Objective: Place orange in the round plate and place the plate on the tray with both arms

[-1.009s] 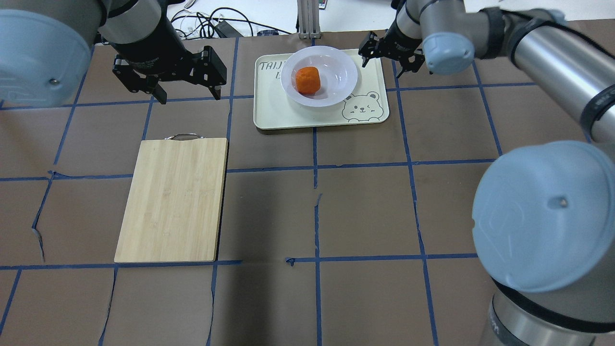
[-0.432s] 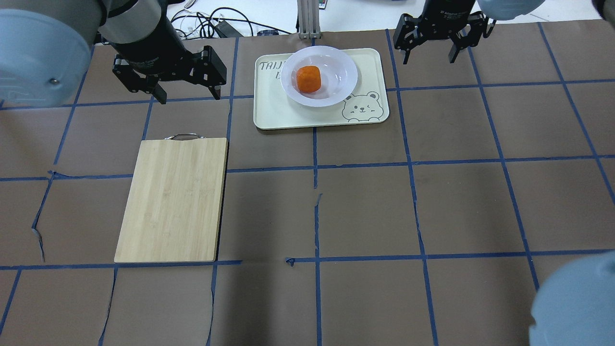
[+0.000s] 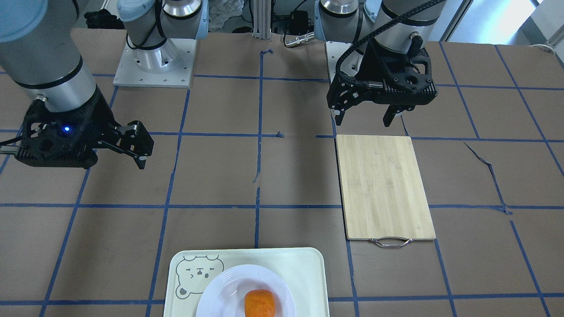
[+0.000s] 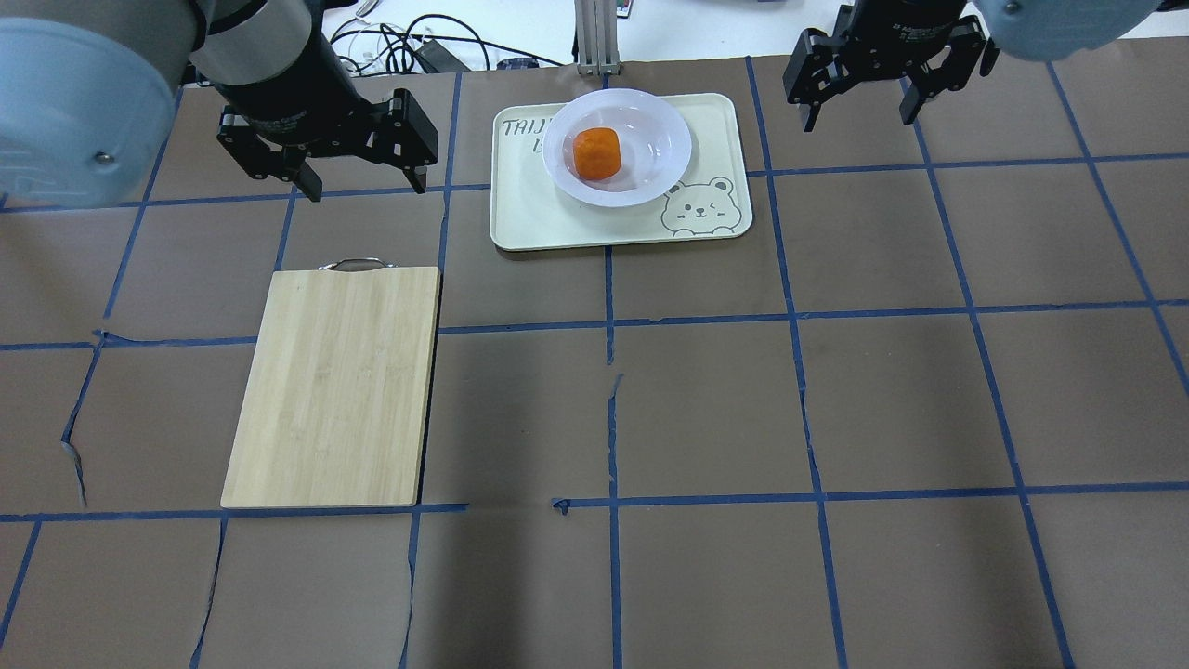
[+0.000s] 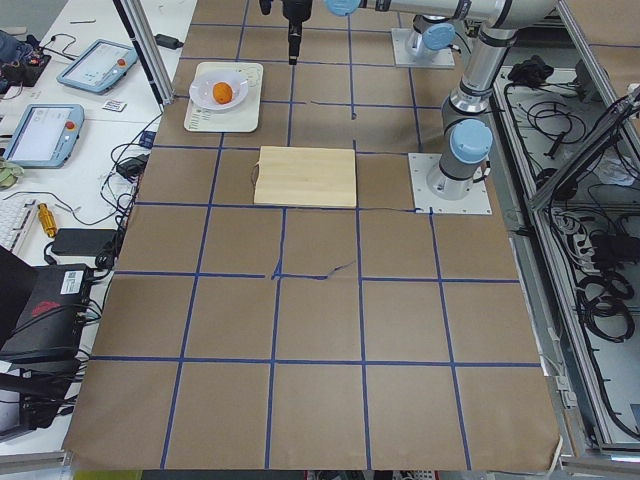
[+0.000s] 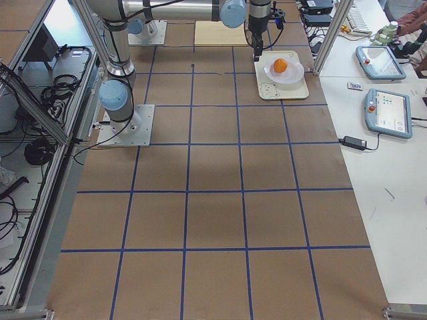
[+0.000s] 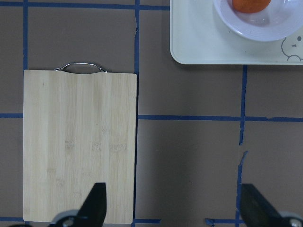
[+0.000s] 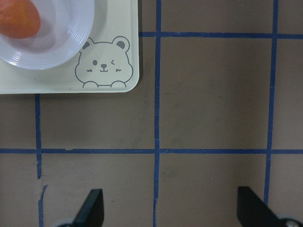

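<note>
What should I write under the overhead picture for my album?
Orange in the round plate on the tray, with the left gripper and right gripper open and empty on either side.

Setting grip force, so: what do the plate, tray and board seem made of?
The round plate: glossy white, ceramic or melamine, going by highlights on its ridged rim. The tray: matte cream, probably plastic, with a printed bear. The cutting board: bamboo-like, pale striped grain, with a metal handle.
</note>
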Controlling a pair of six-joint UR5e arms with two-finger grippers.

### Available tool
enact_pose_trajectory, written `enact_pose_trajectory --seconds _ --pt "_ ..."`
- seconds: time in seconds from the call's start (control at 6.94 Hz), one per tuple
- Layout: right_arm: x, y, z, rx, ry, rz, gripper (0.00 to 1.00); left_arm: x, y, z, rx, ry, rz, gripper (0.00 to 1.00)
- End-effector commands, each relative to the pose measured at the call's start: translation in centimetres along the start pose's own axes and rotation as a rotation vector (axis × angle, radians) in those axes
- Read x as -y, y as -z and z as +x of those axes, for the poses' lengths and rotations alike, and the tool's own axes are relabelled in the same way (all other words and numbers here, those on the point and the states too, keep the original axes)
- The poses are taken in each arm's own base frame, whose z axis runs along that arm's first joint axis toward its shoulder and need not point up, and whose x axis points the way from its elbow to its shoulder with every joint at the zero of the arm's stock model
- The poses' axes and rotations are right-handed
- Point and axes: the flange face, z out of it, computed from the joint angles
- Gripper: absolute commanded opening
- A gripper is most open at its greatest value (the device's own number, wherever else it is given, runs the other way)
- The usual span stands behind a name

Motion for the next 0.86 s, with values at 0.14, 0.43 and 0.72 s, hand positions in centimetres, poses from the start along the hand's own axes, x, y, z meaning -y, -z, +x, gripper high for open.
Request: enact_pose_trajectory --seconds 0.14,0.43,0.72 --pt "-0.3 1.29 0.16 -0.005 0.002 0.013 1.0 0.01 -0.03 0.0 0.0 0.0 -0.001 1.0" --pt "-0.49 1.95 0.61 -0.031 -0.002 0.026 1.0 0.01 -0.03 0.0 0.0 0.0 -0.001 1.0" --pt "-0.81 1.14 0.53 -0.034 0.0 -0.001 1.0 -0.03 0.06 0.0 0.0 0.001 0.001 1.0"
